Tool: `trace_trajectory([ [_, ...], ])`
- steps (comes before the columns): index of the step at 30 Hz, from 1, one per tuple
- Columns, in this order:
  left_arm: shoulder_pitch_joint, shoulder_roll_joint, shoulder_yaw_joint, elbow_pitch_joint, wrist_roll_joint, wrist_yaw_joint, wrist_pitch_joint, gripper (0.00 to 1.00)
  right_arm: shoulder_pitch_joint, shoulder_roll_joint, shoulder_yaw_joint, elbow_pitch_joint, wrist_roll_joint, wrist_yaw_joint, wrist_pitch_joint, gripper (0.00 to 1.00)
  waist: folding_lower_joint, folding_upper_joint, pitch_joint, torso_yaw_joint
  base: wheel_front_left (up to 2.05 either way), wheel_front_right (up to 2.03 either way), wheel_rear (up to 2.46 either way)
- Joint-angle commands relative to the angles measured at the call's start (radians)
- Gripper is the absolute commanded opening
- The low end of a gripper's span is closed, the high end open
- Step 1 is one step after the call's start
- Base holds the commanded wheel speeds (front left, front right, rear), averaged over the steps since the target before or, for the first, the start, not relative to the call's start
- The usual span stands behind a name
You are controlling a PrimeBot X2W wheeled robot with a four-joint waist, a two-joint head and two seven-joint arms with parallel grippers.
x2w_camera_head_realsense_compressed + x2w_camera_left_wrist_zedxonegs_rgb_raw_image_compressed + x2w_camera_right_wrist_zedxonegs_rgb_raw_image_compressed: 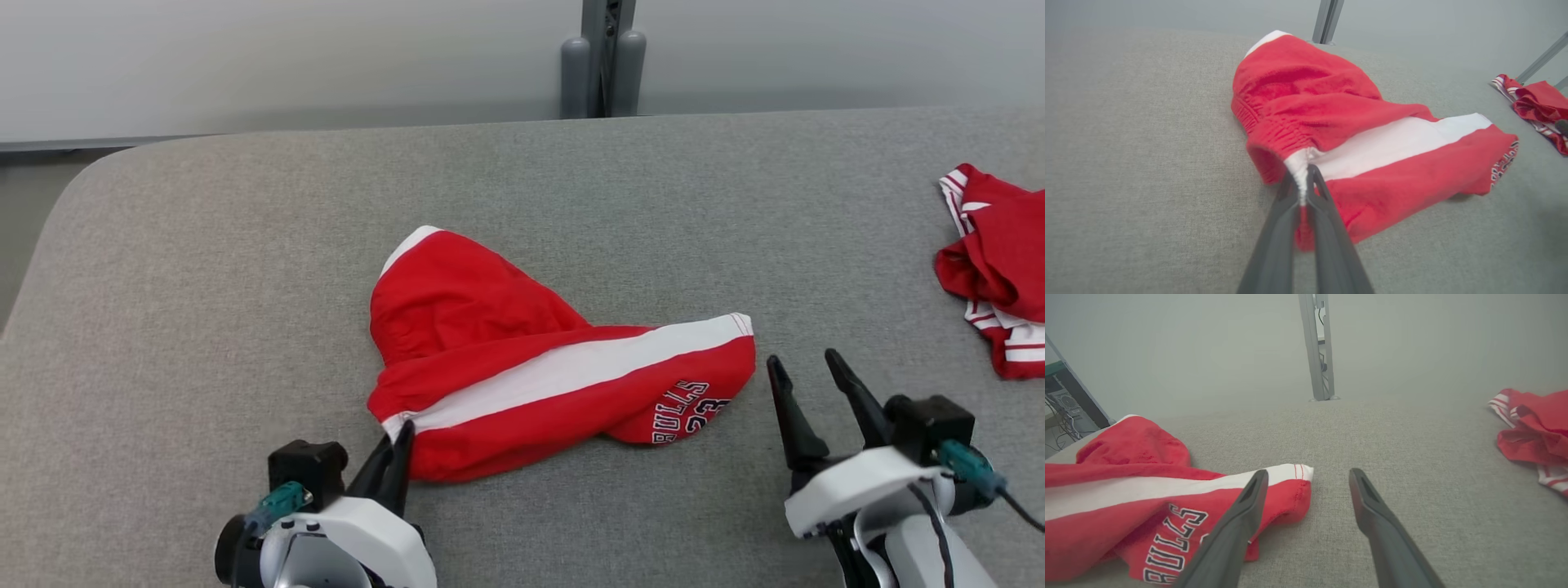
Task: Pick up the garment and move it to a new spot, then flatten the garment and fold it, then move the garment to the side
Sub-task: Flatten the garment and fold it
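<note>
My left claw [400, 431], clenched on the near corner of the red cloth basketball shorts [522, 367], where the broad white side stripe [1392, 143] meets the gathered elastic waistband [1274, 141]. In the left wrist view the two dark fingers pinch a fold of white and red cloth between them. I judge that corner is chosen because the elastic edge is thick and gives a firm hold for lifting. The shorts lie crumpled near the middle of the grey fabric-covered table [204, 286], waistband toward my left and the leg hem with black-and-white lettering [690, 412] toward my right; the corner in my left claw is raised off the surface.

My right claw [802, 357], released with jaws wide apart, is moving well above the table just beside that lettered hem and does not touch it (its left finger overlaps the hem in the right wrist view, but the head view shows a gap). I take this as an approach, ready to seize the far end so the cloth can be carried taut between two holds.

A second crumpled red garment with thin white stripes [996, 261] lies well apart at the table's right edge, so the new spot should keep clear of it.
</note>
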Motion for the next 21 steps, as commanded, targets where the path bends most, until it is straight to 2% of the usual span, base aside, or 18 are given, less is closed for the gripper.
trace_trajectory([
  [1,0.012,0.006,-0.002,-0.022,-0.003,0.011,0.008,0.00,-0.052,-0.010,0.009,0.060,0.042,0.000,-0.006,1.00,0.0000,0.0000,0.007,0.012,0.00,0.00,0.00],
  [3,0.021,0.007,-0.009,-0.043,0.001,0.016,0.016,0.00,-0.105,-0.017,0.029,0.137,0.084,0.000,-0.005,1.00,0.0000,0.0000,0.014,0.018,0.00,0.00,0.00],
  [4,0.021,0.007,-0.009,-0.043,0.001,0.016,0.016,0.00,-0.105,-0.017,0.029,0.137,0.084,0.000,-0.005,1.00,0.0000,0.0000,0.014,0.018,0.00,0.00,0.00],
  [12,0.024,0.012,-0.023,-0.072,0.015,0.031,0.028,0.00,-0.315,-0.068,0.168,0.370,0.210,0.000,0.107,1.00,0.0000,0.0000,0.039,0.037,0.00,0.00,0.00],
  [20,0.014,0.012,-0.030,-0.062,0.013,0.023,0.023,0.00,-0.399,-0.109,0.305,0.456,0.302,0.000,0.218,0.99,0.0000,0.0000,0.037,0.058,0.00,0.00,0.00],
  [21,0.014,0.012,-0.030,-0.061,0.012,0.023,0.023,0.00,-0.403,-0.112,0.318,0.461,0.313,0.000,0.225,0.78,0.0000,0.0000,0.036,0.059,0.00,0.00,0.00],
])
